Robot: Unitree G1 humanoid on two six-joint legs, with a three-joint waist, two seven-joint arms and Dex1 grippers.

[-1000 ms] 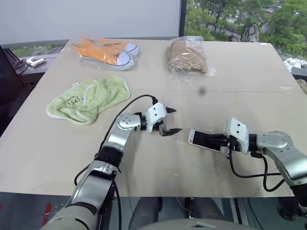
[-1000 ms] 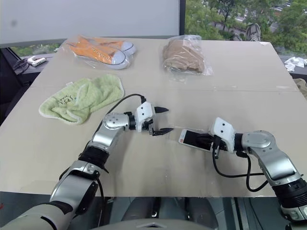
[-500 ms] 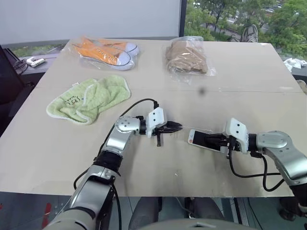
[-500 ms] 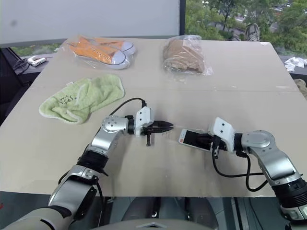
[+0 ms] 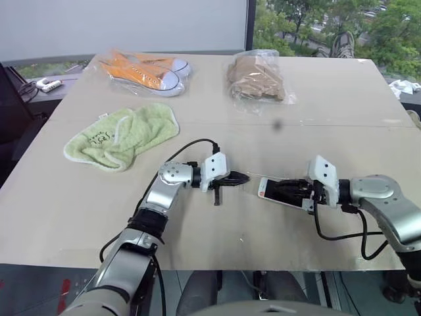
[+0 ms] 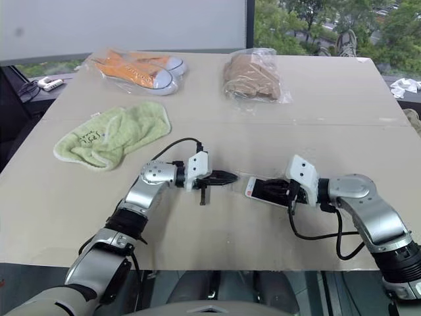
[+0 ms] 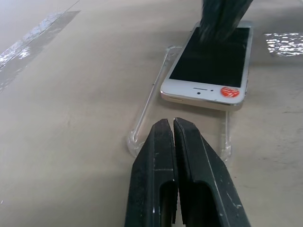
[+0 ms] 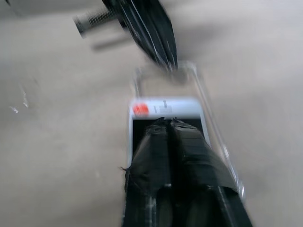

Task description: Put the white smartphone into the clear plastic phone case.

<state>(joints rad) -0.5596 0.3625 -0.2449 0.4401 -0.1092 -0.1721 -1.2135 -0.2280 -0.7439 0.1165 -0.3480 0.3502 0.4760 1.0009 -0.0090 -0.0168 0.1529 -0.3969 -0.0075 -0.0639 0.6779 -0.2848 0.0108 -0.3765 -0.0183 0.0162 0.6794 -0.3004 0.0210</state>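
The white smartphone (image 7: 208,61) lies screen up on the table, its red-dotted end toward my left gripper. The clear plastic phone case (image 7: 134,142) lies under it, and the case's rim sticks out past that end of the phone. My left gripper (image 7: 169,122) is shut and empty, pointing level at that end of the case, its tips right at the rim. From the opposite side my right gripper (image 8: 165,122) is lifting off the phone's black screen with its fingers together. In the left eye view the phone (image 5: 279,192) lies between the left gripper (image 5: 242,178) and the right gripper (image 5: 289,191).
A green towel (image 5: 122,135) lies at the left. Bagged orange shoes (image 5: 145,71) and a bagged brown cloth (image 5: 256,78) sit at the back. The table's front edge (image 5: 217,266) runs close below both arms.
My left gripper has gone from open to shut and now points level at the case's end. The right hand has lifted slightly. The phone has stayed put.
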